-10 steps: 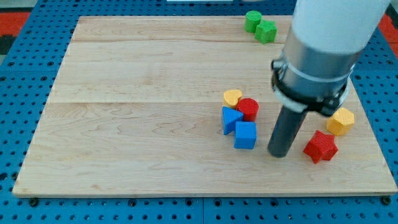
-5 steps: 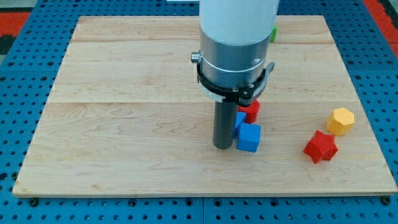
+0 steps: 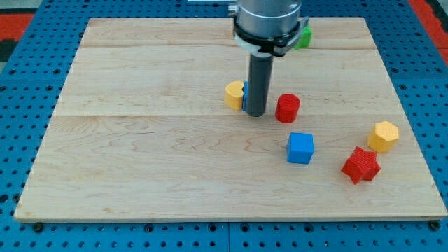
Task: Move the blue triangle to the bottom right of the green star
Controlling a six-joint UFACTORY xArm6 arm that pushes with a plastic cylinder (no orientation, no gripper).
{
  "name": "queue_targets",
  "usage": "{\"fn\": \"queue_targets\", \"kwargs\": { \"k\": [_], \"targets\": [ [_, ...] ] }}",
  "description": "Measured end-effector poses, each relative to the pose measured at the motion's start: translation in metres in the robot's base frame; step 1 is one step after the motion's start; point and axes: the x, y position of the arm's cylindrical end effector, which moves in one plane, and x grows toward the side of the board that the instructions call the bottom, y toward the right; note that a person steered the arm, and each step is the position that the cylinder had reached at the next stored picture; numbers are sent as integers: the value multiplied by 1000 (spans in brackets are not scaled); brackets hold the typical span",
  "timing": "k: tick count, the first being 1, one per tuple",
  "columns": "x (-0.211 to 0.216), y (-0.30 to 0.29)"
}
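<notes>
My tip stands near the board's middle, a little toward the view's top. Only a thin blue sliver of the blue triangle shows at the rod's left edge; the rod hides the rest. A yellow heart touches that sliver on its left. A red cylinder sits just right of the tip, slightly apart from it. A green block peeks out from behind the arm at the view's top; its shape is mostly hidden.
A blue cube lies below and right of the tip. A red star and a yellow hexagon sit near the board's right edge. The arm's wide body covers the top middle.
The tip has swept toward the view's top, carrying the blue triangle and yellow heart up and left. The red cylinder and blue cube have separated from them, the cube shifting right.
</notes>
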Motion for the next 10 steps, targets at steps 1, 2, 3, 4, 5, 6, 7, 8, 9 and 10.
{"fn": "queue_targets", "kwargs": {
  "k": [1,2,3,4,5,6,7,8,9,10],
  "targets": [
    [-30,-27],
    [-73,-23],
    [-98,-7],
    [-96,14],
    [-72,6],
    [-66,1],
    [-69,54],
    [-70,92],
    [-78,108],
    [-116,114]
  ]
}}
